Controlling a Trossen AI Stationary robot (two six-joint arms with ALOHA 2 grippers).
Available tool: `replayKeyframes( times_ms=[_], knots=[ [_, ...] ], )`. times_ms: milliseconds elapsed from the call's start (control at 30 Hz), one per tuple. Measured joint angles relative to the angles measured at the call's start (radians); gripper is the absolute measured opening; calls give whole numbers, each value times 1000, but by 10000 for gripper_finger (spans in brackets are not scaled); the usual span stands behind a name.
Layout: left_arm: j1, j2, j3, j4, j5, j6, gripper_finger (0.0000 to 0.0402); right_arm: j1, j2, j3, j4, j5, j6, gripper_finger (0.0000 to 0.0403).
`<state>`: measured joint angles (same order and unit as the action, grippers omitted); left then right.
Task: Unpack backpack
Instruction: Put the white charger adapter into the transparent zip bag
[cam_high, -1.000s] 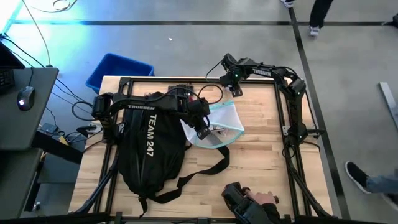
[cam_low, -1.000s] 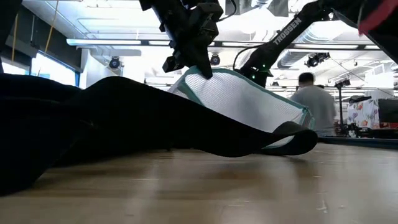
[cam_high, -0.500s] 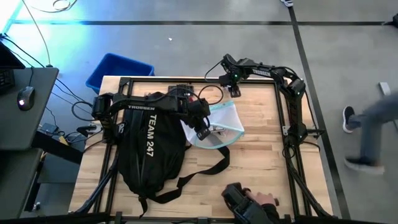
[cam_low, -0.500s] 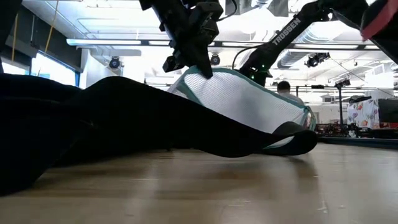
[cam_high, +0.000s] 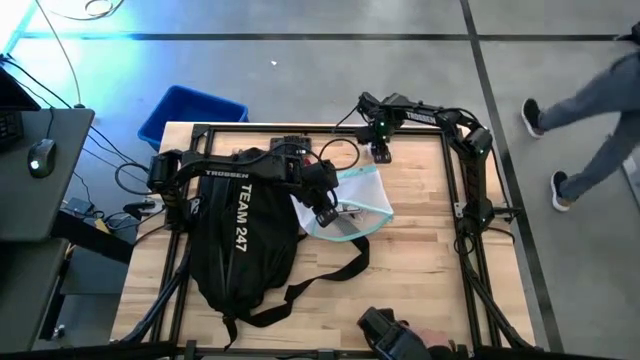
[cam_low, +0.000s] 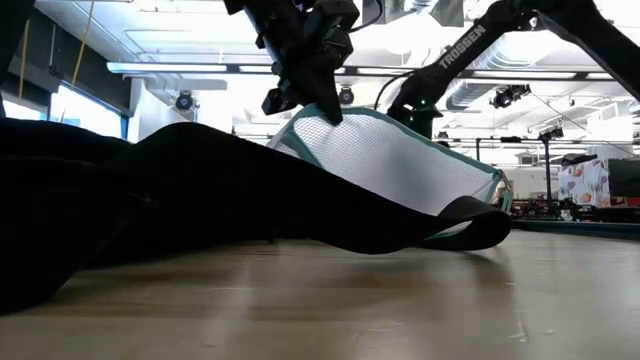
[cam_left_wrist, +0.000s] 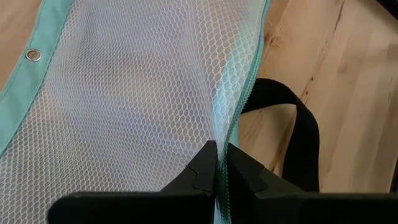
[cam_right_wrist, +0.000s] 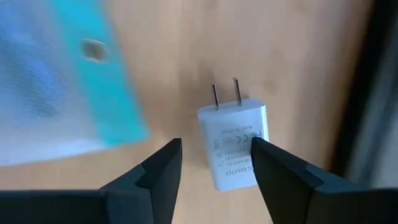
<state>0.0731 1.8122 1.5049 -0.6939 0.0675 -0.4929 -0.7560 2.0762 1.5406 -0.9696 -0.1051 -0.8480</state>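
The black backpack (cam_high: 243, 235) with white "TEAM 247" lettering lies flat on the left half of the table, one strap (cam_high: 345, 268) trailing right. My left gripper (cam_high: 326, 214) reaches over it and is shut on a white mesh pouch with teal trim (cam_high: 357, 197). The pouch slopes down from the gripper (cam_low: 303, 98) toward the table on the right (cam_low: 480, 190). Near the far edge, my right gripper (cam_high: 381, 150) points down with a white charger plug (cam_right_wrist: 235, 146) between its fingers, prongs pointing away from the wrist. My left gripper pinches the pouch's teal zipper edge (cam_left_wrist: 235, 127) between its two fingers, slanting down from above. That end of the pouch is lifted and the mesh is drawn into a fold at the fingers; the other end sinks behind the backpack strap. My right gripper has the charger's body (cam_right_wrist: 231, 163) between its fingers from above. One finger (cam_right_wrist: 280, 171) covers one side of the body. A strip of wood shows between the charger and the other finger (cam_right_wrist: 158, 171), so contact there cannot be told. The charger still rests on the table.
A blue bin (cam_high: 190, 112) stands on the floor past the table's far left corner. At the near edge a person's hand holds a dark object (cam_high: 388, 332). A person walks by on the floor at the right (cam_high: 585, 120). Bare wood lies right of the pouch.
My right gripper has shifted a little toward the near edge and rolled at the wrist. The hand with the dark object at the near edge has drawn back. A person has walked past on the right.
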Motion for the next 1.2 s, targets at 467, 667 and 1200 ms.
replayKeyframes(
  times_ms=[467, 667, 1200],
  knots=[
    [-17, 0, 0, 3, -28, 1, 0, 46, -36, 0, 17, -2, -13, 199],
    [-25, 0, 0, 3, -28, 15, 0, 47, -35, -24, 69, -10, -64, 271],
    [-37, 0, 0, 3, -27, 24, 0, 51, -39, -184, 165, 44, 37, 206]
  ],
)
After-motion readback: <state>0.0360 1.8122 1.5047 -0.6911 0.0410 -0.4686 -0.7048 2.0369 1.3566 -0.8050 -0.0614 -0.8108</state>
